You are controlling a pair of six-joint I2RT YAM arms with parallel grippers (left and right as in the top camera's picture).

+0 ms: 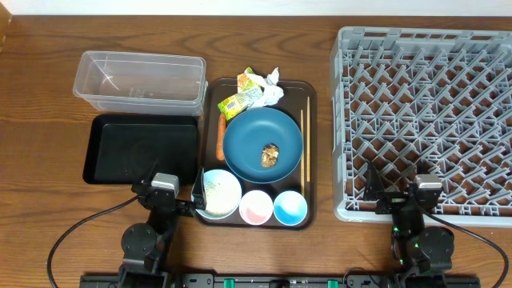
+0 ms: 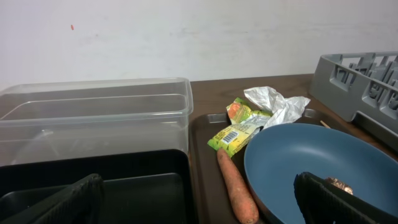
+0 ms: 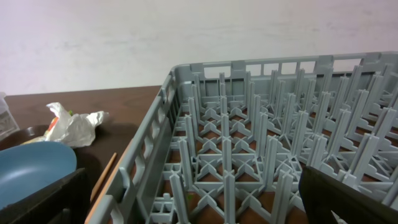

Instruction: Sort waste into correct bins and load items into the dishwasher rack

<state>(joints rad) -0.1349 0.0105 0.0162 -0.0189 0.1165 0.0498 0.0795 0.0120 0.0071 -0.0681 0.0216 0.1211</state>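
Carrot (image 2: 237, 190) just ahead of left tool (image 2: 199, 188)

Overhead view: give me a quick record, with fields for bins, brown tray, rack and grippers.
bins: clear tub and black tray, both empty
brown tray: blue dish with food lump, wrapper, tissue, carrot, chopsticks, white bowl, pink cup, blue cup
rack: empty, at right
grippers: left gripper and right gripper open, holding nothing

Blue dish (image 1: 262, 144), grey lattice rack (image 1: 424, 120)
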